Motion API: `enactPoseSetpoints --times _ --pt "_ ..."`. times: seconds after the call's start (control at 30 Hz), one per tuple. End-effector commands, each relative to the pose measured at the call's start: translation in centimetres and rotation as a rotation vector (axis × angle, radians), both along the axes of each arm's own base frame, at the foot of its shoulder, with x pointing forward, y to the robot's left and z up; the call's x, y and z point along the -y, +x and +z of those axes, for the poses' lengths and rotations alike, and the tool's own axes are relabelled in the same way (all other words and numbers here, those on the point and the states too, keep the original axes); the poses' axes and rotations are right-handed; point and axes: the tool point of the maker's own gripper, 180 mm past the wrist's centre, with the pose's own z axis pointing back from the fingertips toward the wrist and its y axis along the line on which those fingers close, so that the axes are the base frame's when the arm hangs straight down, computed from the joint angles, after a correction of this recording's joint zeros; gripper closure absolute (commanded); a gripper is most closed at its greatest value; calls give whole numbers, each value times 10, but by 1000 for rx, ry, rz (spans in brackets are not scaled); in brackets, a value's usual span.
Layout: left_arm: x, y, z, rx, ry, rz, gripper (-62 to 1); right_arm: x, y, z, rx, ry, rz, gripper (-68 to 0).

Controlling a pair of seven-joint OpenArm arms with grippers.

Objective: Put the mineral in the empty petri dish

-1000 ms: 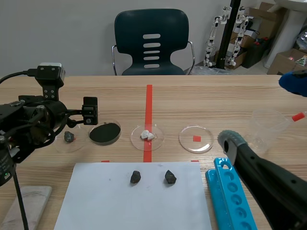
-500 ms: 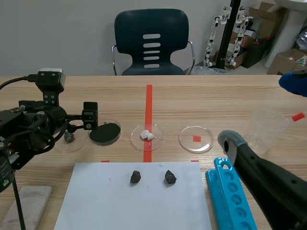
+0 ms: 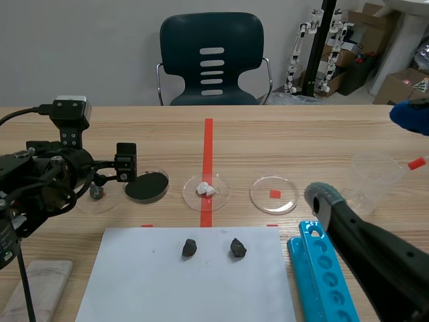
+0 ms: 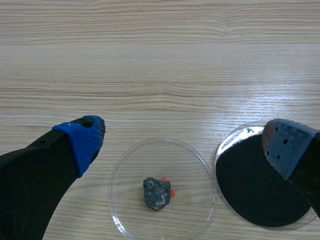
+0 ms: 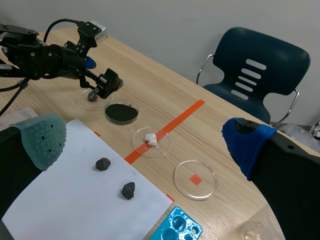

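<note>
Pale wooden table (image 3: 301, 141) carries a clear empty petri dish (image 3: 285, 198) right of the red tape (image 3: 208, 144). Left gripper (image 4: 185, 139) hangs spread wide over a dark grey mineral lump (image 4: 156, 193) in another clear dish (image 4: 134, 171), seemingly untouched; right gripper (image 5: 145, 137) gapes wide.

Wooden table (image 3: 301, 141). Across the middle, in a row: rock dish (image 4: 190, 170), powder dish (image 4: 231, 141), chip dish (image 3: 218, 198), empty dish (image 3: 265, 188). Nearer: white sheet (image 3: 134, 282), blue rack (image 3: 320, 275) just beside. Clear cup (image 3: 372, 181) beyond rack. Grey cloth (image 3: 40, 288) at near left.

Rough mineral (image 4: 157, 193), glossy clear dish (image 4: 126, 201), wooden table (image 4: 160, 60)
</note>
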Motion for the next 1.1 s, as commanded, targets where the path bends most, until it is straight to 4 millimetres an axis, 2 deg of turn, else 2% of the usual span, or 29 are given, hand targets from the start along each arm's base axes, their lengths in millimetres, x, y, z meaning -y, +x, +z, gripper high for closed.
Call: enactPoseSetpoints --times 0.0,1.07 --pt "-5 8 13 43 9 7 -623 -1 1 8 20 19 4 -679" --pt "-5 10 17 68 11 5 -623 -1 1 8 20 19 4 -679"
